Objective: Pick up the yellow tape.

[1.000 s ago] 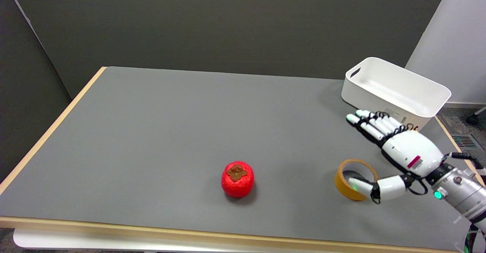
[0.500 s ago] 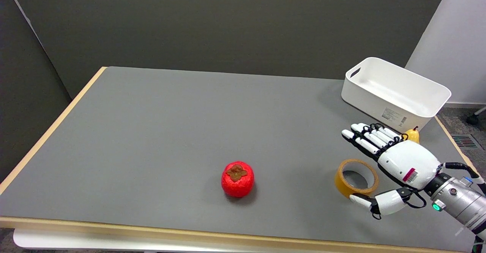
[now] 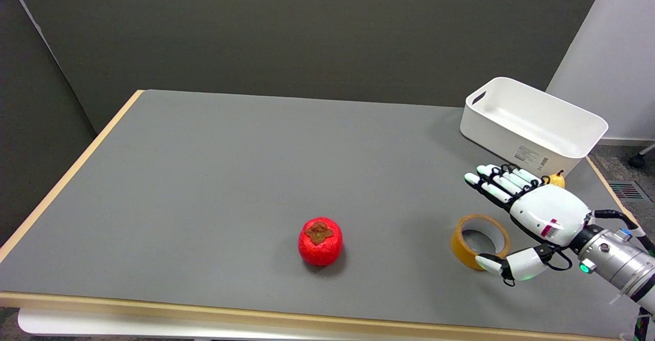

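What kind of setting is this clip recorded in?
Most likely a robot lab or test room: a grey-topped table stands against plain dark partitions, and only staged props lie on it: yellow tape, a red persimmon-like fruit, a yellow pear and a white bin.

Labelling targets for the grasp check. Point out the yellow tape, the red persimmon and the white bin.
yellow tape [image 3: 459, 243], head view, on its outer yellow band at the left.
red persimmon [image 3: 321, 249], head view, on its red body below the brown calyx.
white bin [image 3: 504, 139], head view, on its near outer wall.

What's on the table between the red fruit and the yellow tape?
Nothing. In the head view, only bare grey table lies between the red fruit and the yellow tape.
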Available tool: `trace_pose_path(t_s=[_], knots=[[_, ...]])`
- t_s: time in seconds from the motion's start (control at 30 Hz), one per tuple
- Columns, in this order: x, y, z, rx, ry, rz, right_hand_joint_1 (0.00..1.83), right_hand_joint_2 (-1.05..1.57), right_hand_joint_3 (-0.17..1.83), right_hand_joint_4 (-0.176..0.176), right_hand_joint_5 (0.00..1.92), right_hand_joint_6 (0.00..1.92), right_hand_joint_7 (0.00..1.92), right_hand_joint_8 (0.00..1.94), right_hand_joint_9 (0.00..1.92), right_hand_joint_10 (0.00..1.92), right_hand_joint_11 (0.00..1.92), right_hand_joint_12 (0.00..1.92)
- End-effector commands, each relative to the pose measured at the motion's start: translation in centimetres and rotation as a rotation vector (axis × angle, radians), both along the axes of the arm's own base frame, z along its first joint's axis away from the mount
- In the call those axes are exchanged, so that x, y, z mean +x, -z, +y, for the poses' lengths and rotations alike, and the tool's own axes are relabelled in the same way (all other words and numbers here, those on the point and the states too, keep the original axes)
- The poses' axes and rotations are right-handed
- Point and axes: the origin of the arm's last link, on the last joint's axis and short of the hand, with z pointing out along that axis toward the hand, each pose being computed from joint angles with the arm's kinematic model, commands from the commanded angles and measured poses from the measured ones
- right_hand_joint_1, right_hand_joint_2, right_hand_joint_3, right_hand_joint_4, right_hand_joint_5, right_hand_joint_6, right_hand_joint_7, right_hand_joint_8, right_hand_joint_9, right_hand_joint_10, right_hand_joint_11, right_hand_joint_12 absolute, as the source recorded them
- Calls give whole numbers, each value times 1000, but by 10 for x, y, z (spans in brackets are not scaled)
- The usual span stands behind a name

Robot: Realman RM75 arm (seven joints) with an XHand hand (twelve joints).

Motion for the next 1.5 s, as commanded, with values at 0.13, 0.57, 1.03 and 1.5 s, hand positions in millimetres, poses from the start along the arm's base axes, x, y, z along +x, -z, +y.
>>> trace_pose_path(t_s=[0.13,0.57,1.03,1.5], knots=[[-21,-13,-8,-72,89,-14,304,432,869,49,-1,-1,-1,-1,-1,189,-1,865],[-35,-6,-15,-76,105,-51,304,433,869,52,-1,-1,-1,-1,-1,184,-1,863],[-42,-10,-16,-97,120,-56,278,473,915,42,-1,-1,12,85,-1,303,-1,907],[-49,-10,-17,-106,119,-70,332,495,947,41,-1,39,55,154,18,509,59,987]])
